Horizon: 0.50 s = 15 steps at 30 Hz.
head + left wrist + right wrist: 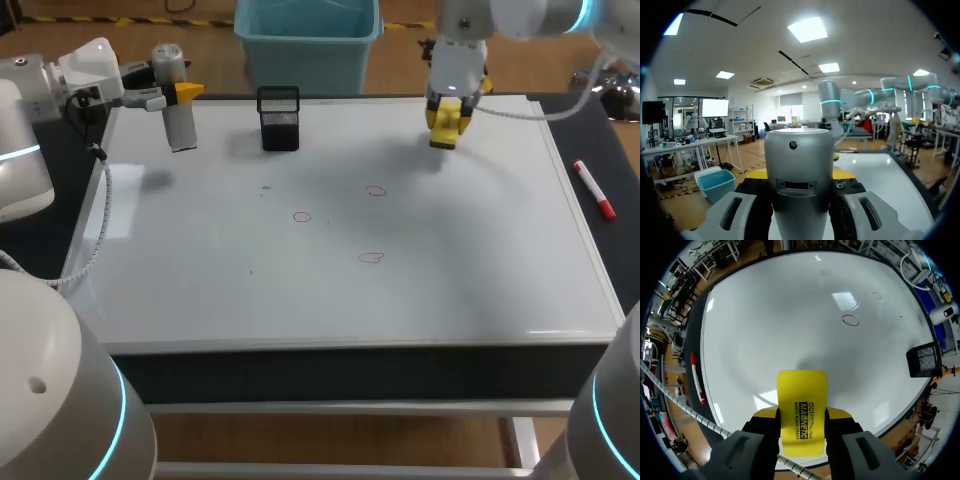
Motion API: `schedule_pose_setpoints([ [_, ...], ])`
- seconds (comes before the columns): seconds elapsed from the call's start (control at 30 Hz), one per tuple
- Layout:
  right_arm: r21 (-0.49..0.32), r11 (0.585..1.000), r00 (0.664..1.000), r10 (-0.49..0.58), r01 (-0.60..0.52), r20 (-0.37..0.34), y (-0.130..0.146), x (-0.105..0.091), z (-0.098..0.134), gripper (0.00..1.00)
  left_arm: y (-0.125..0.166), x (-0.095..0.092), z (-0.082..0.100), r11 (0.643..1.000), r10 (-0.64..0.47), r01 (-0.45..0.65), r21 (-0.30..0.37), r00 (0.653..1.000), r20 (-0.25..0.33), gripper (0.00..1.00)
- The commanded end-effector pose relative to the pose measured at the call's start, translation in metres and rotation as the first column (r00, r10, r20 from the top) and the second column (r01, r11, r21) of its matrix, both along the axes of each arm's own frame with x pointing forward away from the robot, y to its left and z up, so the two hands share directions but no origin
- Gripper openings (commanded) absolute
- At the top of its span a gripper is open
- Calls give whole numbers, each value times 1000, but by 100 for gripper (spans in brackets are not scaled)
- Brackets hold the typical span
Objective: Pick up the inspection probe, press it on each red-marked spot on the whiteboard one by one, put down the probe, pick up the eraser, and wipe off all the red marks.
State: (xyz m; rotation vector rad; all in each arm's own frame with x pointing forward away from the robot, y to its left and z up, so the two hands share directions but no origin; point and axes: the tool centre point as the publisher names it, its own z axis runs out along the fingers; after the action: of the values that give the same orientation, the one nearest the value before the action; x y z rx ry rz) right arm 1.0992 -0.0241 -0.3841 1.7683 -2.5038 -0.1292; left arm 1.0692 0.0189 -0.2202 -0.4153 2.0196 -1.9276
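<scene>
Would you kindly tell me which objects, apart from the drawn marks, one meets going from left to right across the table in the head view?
probe, held in the left gripper → black mesh holder → yellow eraser, held in the right gripper → red marker

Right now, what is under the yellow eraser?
Only bare whiteboard and a soft shadow. The right claw holds the eraser over it. The red marks lie further ahead; the patch straight behind the eraser is hidden.
</scene>
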Motion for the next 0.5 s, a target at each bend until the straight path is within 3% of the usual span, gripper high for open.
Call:
schedule_pose_setpoints([
  [0.03, -42, 999, 987, -7, 14, 158, -15, -31, 11, 0, 0, 0, 0, 1000, 1, -1, 0, 1000, 1, 0],
  [0.5, -61, 995, 981, -71, 83, 182, -50, -71, 14, 0, 0, 0, 0, 1000, 1, -1, 0, 1000, 1, 0],
])
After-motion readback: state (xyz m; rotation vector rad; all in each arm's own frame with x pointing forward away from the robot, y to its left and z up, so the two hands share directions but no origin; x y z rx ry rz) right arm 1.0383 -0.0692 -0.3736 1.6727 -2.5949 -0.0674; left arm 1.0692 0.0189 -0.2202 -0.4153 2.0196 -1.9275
